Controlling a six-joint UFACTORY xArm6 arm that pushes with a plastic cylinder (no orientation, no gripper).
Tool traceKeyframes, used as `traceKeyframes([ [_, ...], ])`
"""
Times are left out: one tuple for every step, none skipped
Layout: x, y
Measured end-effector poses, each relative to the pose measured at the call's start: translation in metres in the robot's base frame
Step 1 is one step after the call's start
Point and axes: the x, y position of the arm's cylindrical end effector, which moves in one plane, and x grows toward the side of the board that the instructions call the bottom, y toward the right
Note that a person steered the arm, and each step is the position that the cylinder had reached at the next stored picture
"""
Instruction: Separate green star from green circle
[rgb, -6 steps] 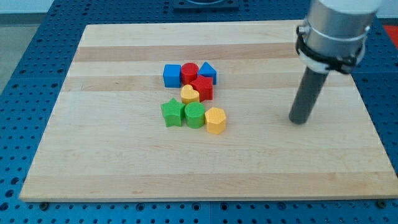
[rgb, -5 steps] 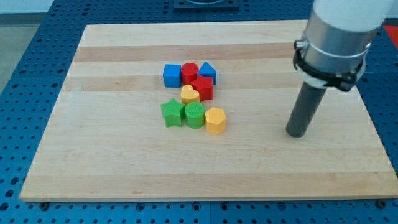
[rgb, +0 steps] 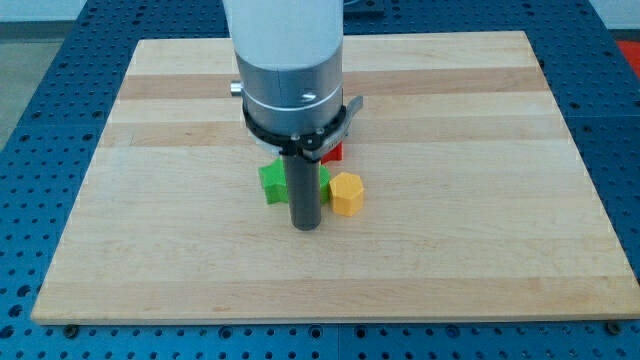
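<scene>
The green star (rgb: 272, 182) lies near the board's middle, its right side hidden behind my rod. The green circle (rgb: 324, 179) shows only as a sliver to the right of the rod. My tip (rgb: 305, 226) rests on the board just below the two green blocks, about midway between them. I cannot tell whether the two green blocks touch each other, because the rod covers the gap.
A yellow hexagon block (rgb: 346, 194) sits right of the tip, beside the green circle. A red block (rgb: 331, 152) peeks out above it. The arm's body hides the other blocks at the view's top. The wooden board (rgb: 480, 240) lies on a blue perforated table.
The arm has swung from the board's right side to the middle. My tip now stands just below the green blocks. The blocks that still show have not moved.
</scene>
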Motion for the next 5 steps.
traceKeyframes([
  [-0.011,0.000],
  [-0.020,-0.033],
  [-0.046,-0.072],
  [-0.058,-0.097],
  [-0.058,-0.090],
])
